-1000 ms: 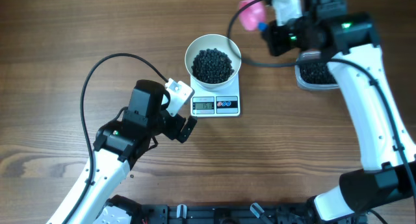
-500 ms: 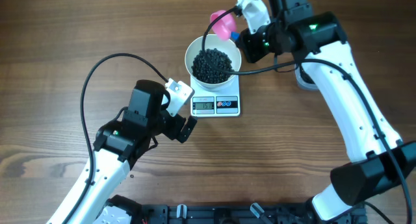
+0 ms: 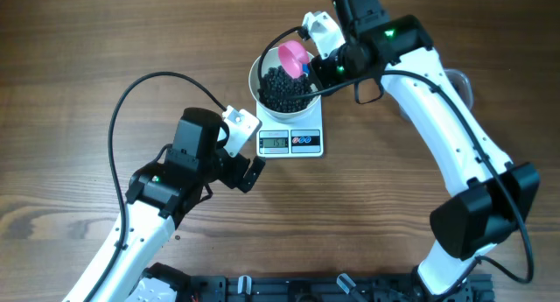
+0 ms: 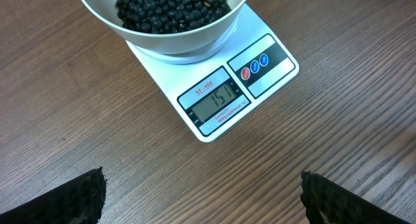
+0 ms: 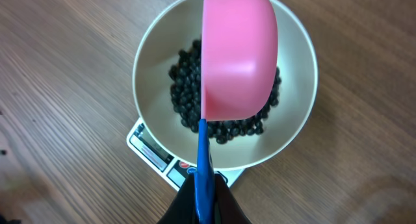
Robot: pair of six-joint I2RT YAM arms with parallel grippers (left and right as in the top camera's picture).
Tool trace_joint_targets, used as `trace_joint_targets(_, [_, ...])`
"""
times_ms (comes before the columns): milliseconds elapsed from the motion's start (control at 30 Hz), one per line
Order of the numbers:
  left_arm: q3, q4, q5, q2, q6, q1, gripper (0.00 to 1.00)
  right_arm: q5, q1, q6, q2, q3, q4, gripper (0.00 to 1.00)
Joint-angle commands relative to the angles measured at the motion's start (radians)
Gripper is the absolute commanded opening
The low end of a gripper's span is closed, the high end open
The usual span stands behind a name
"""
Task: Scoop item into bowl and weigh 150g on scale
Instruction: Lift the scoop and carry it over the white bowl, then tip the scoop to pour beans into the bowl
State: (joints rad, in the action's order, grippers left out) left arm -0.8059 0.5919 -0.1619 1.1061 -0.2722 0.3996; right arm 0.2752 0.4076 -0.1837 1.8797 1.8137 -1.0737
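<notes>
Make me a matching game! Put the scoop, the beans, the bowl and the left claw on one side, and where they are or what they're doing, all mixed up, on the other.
Things:
1. pink scoop
2. black beans
3. white bowl
4. left claw

Places or states:
a. sits on the scale
b. wide open, holding nothing
c. held over the white bowl by the right claw
d. heaped inside the white bowl

Right pairs: 1-c, 2-d, 3-a, 4-b
</notes>
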Motion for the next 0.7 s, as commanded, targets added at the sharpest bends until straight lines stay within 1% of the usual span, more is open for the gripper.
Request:
trace_joint_targets(0, [0.004, 0.0, -0.005, 0.003, -0.009, -0.004, 1.0, -0.047, 0.019, 0.0, 0.045, 0.01, -0.004, 0.04])
trace_joint_targets(333, [0.004, 0.0, -0.005, 0.003, -0.009, -0.004, 1.0, -0.153, 0.046, 0.002, 0.112, 0.005, -0.009, 0.04])
trace_joint_targets(667, [0.004, 0.0, -0.005, 0.003, -0.009, -0.004, 1.0, -0.182, 0.05, 0.003, 0.134, 0.003, 0.0, 0.04])
